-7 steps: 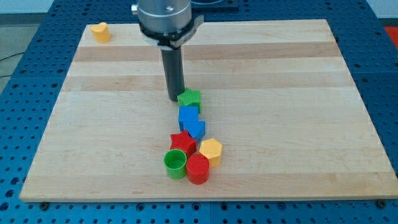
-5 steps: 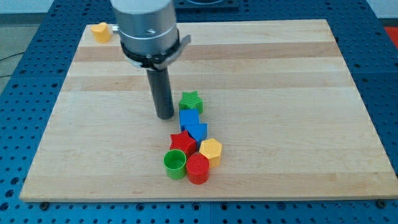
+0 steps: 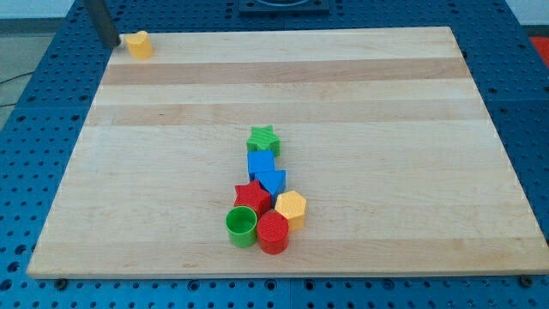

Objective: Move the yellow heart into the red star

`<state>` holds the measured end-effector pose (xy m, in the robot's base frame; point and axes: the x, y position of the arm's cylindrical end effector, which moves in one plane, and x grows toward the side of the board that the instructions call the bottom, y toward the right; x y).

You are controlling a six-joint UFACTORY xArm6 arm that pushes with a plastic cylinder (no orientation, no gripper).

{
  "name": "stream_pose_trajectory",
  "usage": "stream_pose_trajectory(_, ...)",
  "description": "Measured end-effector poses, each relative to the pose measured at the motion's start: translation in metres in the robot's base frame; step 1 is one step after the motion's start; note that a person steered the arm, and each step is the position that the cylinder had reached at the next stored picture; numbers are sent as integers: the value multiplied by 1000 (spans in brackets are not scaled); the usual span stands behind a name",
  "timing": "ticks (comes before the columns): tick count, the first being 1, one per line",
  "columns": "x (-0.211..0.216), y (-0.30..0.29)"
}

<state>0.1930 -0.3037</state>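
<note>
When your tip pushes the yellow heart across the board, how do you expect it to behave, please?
The yellow heart looks squat, so it should slide, not tip. Off-centre contact from my tip at its left might spin it.

Wooden board (image 3: pixel 386 103) lay on blue perforated table (image 3: pixel 26 172). Green star (image 3: pixel 262 138) sat topmost in cluster, touching blue cube (image 3: pixel 260 160); blue block (image 3: pixel 271 180) below it. Yellow hexagon (image 3: pixel 291 207), red cylinder (image 3: pixel 273 233), green cylinder (image 3: pixel 242 226) lay lowest.
</note>
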Motion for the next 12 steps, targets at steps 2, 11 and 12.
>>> stream_pose_trajectory(2, 51, 92)
stream_pose_trajectory(11, 235, 216)
stream_pose_trajectory(12, 255, 216)
